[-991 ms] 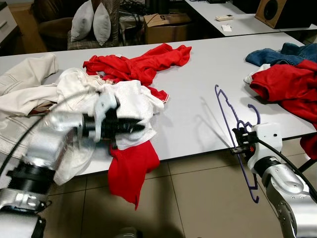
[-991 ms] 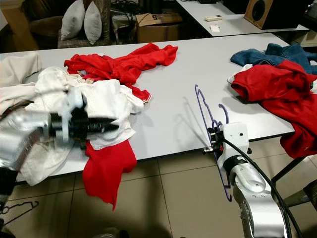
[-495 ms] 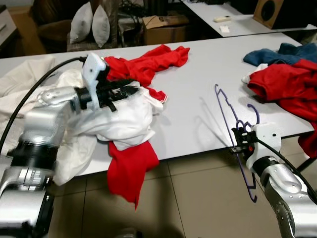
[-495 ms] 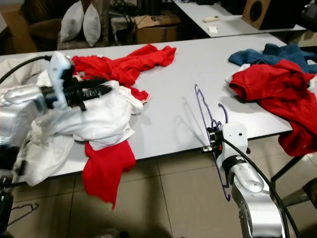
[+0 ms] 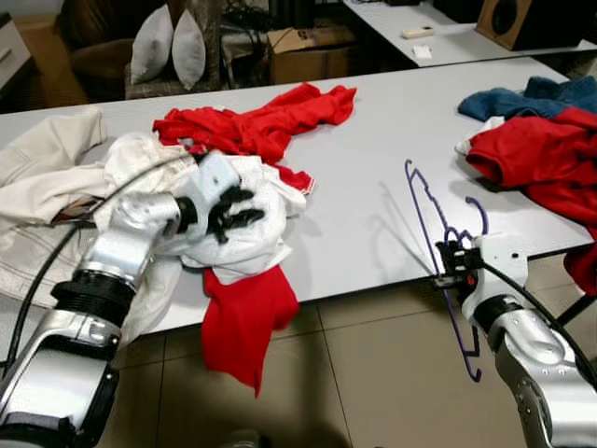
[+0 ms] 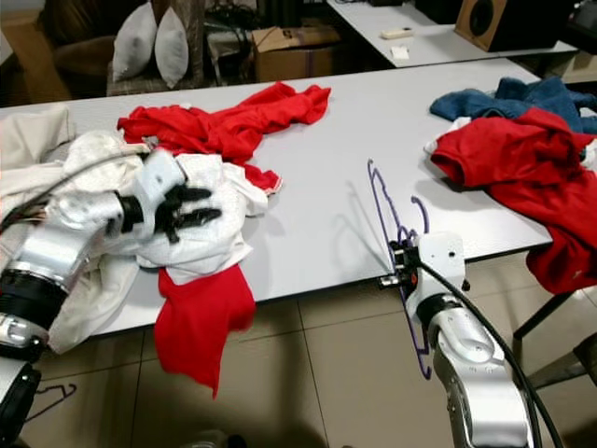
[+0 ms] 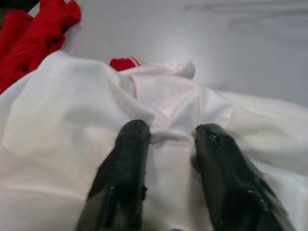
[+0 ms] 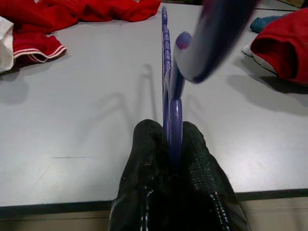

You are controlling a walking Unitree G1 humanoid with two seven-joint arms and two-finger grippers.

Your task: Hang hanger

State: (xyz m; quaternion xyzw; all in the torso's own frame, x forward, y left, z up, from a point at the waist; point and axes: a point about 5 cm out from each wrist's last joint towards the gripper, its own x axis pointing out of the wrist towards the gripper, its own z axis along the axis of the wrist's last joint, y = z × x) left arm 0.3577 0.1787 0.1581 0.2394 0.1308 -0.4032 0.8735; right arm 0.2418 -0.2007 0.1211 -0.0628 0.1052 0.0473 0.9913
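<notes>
A purple plastic hanger stands upright at the front edge of the white table, its hook pointing up. My right gripper is shut on its middle part at the table edge; the right wrist view has the hanger rising between the two fingers. My left gripper rests on a crumpled white garment at the left. In the left wrist view its fingers are open over a fold of that white cloth.
Red garments lie at the table's middle back and at the right, beside blue jeans. A red cloth hangs over the front edge. Beige clothing covers the far left. Pillows and a cardboard box stand behind.
My left gripper has moved sideways and slightly down over the pile, and has opened. The right arm and the hanger have stayed put.
</notes>
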